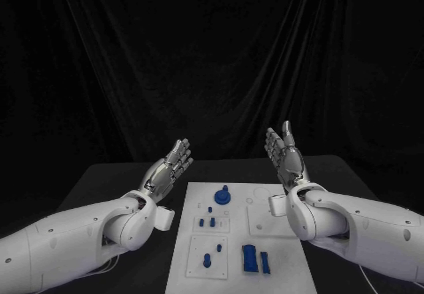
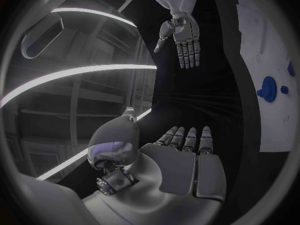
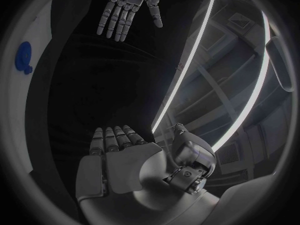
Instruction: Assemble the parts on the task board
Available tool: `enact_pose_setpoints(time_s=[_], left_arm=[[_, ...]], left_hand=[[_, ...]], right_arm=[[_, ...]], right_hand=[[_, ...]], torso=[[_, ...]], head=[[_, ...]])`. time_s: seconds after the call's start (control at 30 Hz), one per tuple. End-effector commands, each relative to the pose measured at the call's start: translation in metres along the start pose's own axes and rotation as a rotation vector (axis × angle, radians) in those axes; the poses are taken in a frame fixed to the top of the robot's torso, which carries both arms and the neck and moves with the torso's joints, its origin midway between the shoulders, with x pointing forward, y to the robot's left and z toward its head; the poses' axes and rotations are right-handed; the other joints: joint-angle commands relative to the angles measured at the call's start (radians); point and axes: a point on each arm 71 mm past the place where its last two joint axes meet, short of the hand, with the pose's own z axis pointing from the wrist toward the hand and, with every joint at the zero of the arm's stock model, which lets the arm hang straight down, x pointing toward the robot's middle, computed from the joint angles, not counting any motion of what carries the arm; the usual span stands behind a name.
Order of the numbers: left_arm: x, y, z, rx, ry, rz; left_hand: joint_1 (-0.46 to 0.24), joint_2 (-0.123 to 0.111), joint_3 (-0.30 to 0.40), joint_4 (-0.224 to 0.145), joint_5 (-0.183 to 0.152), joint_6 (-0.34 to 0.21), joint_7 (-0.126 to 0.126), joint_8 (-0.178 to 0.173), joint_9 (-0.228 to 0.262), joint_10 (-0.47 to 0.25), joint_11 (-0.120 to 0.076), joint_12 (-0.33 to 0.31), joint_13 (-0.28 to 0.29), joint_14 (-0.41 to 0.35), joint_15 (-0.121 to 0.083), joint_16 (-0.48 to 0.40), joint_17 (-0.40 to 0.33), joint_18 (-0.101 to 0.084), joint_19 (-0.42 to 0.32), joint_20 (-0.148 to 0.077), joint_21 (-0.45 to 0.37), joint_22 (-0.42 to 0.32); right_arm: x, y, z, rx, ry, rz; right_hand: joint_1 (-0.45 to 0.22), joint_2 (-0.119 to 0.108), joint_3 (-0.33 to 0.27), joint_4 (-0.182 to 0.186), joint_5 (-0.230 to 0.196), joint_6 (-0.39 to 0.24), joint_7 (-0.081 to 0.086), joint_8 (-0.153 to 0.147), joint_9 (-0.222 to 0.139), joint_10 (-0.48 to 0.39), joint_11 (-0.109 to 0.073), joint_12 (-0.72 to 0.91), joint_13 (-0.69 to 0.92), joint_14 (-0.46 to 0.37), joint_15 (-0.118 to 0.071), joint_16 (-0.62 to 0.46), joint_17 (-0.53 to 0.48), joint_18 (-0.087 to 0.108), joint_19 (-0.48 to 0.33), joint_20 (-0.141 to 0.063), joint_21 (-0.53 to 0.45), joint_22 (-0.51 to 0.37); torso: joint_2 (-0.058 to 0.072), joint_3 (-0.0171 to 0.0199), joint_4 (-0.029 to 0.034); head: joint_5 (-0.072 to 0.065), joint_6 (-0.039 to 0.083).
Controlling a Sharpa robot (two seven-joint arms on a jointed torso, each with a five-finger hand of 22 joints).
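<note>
Head view is showing you both hands raised off the table with nothing in them. Your left hand [image 1: 170,168] is sitting left of centre in the frame, fingers straight and spread, palm turned inward, touching nothing. Your right hand [image 1: 285,153] is standing right of centre, a little higher in the frame, fingers likewise extended and apart, and it is empty too. The two palms are facing each other across the gap, well apart.

Moving outward, the task board [image 1: 283,263] is lying below and between the hands in the frame, a long white plate whose long axis is running from the lower edge of the frame up toward the middle. Both hands are hovering just beyond its upper end, one off each upper corner, so any reach is going to have to come down and back toward the bottom of the frame.

On the board, the round blue part [image 1: 223,196] is sitting nearest the hands, close to the upper edge and left of the board's midline, so your left hand is looking like the nearer one to it. A few small blue pegs [image 1: 210,217] are standing just below it. The blue block [image 1: 250,256] and a slimmer blue piece [image 1: 266,262] are lying side by side in the lower right part of the board, long axes along the board's length, closer to your right arm.
</note>
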Motion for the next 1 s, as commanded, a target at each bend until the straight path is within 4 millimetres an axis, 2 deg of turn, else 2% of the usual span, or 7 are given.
enact_pose_setpoints(time_s=[0.03, 0.13, 0.17, 0.27, 0.3, 0.53, 1.0], left_arm=[[-0.0056, 0.0035, 0.0005, -0.061, -0.208, 0.06], [-0.0029, 0.0027, 0.0023, -0.079, -0.28, 0.069], [-0.0022, 0.0024, 0.0028, -0.085, -0.301, 0.072], [0.0, 0.0017, 0.0038, -0.102, -0.36, 0.078], [0.0004, 0.0016, 0.004, -0.106, -0.374, 0.079], [0.0021, 0.001, 0.0044, -0.122, -0.421, 0.083], [0.0021, 0.001, 0.0044, -0.122, -0.421, 0.083]], left_hand=[[-0.178, -0.09, 0.044, -0.036, -0.085, -0.002, 0.012, -0.004, -0.001, 0.0, 0.01, -0.006, -0.002, 0.001, -0.012, -0.004, -0.001, -0.099, -0.001, -0.084, -0.006, -0.001], [-0.224, -0.09, 0.055, -0.047, -0.085, -0.002, 0.012, -0.004, -0.001, 0.0, 0.01, -0.006, -0.002, 0.001, -0.012, -0.004, -0.001, -0.099, -0.001, -0.084, -0.006, -0.001], [-0.239, -0.09, 0.058, -0.118, -0.085, -0.002, 0.012, -0.004, -0.001, 0.0, 0.01, -0.006, -0.002, 0.001, -0.012, -0.004, -0.001, -0.099, -0.001, -0.084, -0.006, -0.001], [-0.281, -0.09, 0.072, -0.118, -0.085, -0.002, 0.012, -0.004, -0.001, 0.0, 0.01, -0.006, -0.002, 0.001, -0.012, -0.004, -0.001, -0.099, -0.001, -0.084, -0.006, -0.001], [-0.293, -0.09, 0.144, -0.118, -0.085, -0.002, 0.012, -0.004, -0.001, 0.0, 0.01, -0.006, -0.002, 0.001, -0.012, -0.004, -0.001, -0.099, -0.001, -0.084, -0.006, -0.001], [-0.366, -0.09, 0.144, -0.118, -0.085, -0.002, 0.012, -0.004, -0.001, 0.0, 0.01, -0.006, -0.002, 0.001, -0.012, -0.004, -0.001, -0.099, -0.001, -0.084, -0.006, -0.001], [-0.456, -0.09, 0.144, -0.118, -0.085, -0.002, 0.012, -0.004, -0.001, 0.0, 0.01, -0.006, -0.002, 0.001, -0.012, -0.004, -0.001, -0.099, -0.001, -0.084, -0.006, -0.001]], right_arm=[[-0.0059, -0.0116, -0.0007, 0.13, -0.115, 0.024], [-0.0055, -0.012, -0.0006, 0.133, -0.118, 0.027], [-0.0055, -0.012, -0.0006, 0.133, -0.118, 0.027], [-0.0055, -0.012, -0.0006, 0.133, -0.118, 0.027], [-0.0055, -0.012, -0.0006, 0.133, -0.118, 0.027], [-0.0055, -0.012, -0.0006, 0.133, -0.118, 0.027], [-0.0055, -0.012, -0.0006, 0.133, -0.118, 0.027]], right_hand=[[-0.006, 0.001, 0.0, -0.003, -0.003, -0.004, 0.0, -0.003, -0.001, -0.003, 0.0, -0.004, -0.001, -0.004, -0.002, -0.004, -0.001, -0.007, 0.0, -0.005, -0.004, -0.001], [-0.006, 0.001, 0.0, -0.003, -0.003, -0.004, 0.0, -0.003, -0.001, -0.003, 0.0, -0.004, -0.001, -0.004, -0.002, -0.004, -0.001, -0.007, 0.0, -0.005, -0.004, -0.001], [-0.006, 0.001, 0.0, -0.003, -0.003, -0.004, 0.0, -0.003, -0.001, -0.003, 0.0, -0.004, -0.001, -0.004, -0.002, -0.004, -0.001, -0.007, 0.0, -0.005, -0.004, -0.001], [-0.006, 0.001, 0.0, -0.003, -0.003, -0.004, 0.0, -0.003, -0.001, -0.003, 0.0, -0.004, -0.001, -0.004, -0.002, -0.004, -0.001, -0.007, 0.0, -0.005, -0.004, -0.001], [-0.006, 0.001, 0.0, -0.003, -0.003, -0.004, 0.0, -0.003, -0.001, -0.003, 0.0, -0.004, -0.001, -0.004, -0.002, -0.004, -0.001, -0.007, 0.0, -0.005, -0.004, -0.001], [-0.006, 0.001, 0.0, -0.003, -0.003, -0.004, 0.0, -0.003, -0.001, -0.003, 0.0, -0.004, -0.001, -0.004, -0.002, -0.004, -0.001, -0.007, 0.0, -0.005, -0.004, -0.001], [-0.006, 0.001, 0.0, -0.003, -0.003, -0.004, 0.0, -0.003, -0.001, -0.003, 0.0, -0.004, -0.001, -0.004, -0.002, -0.004, -0.001, -0.007, 0.0, -0.005, -0.004, -0.001]], torso=[[-0.012, -0.0034, -0.0035], [-0.013, -0.0037, -0.0038], [-0.013, -0.0037, -0.0038], [-0.013, -0.0037, -0.0038], [-0.013, -0.0037, -0.0038], [-0.013, -0.0037, -0.0038], [-0.013, -0.0037, -0.0038]], head=[[0.001, 0.022], [0.001, 0.025], [0.001, 0.025], [0.001, 0.025], [0.001, 0.025], [0.001, 0.025], [0.001, 0.025]])
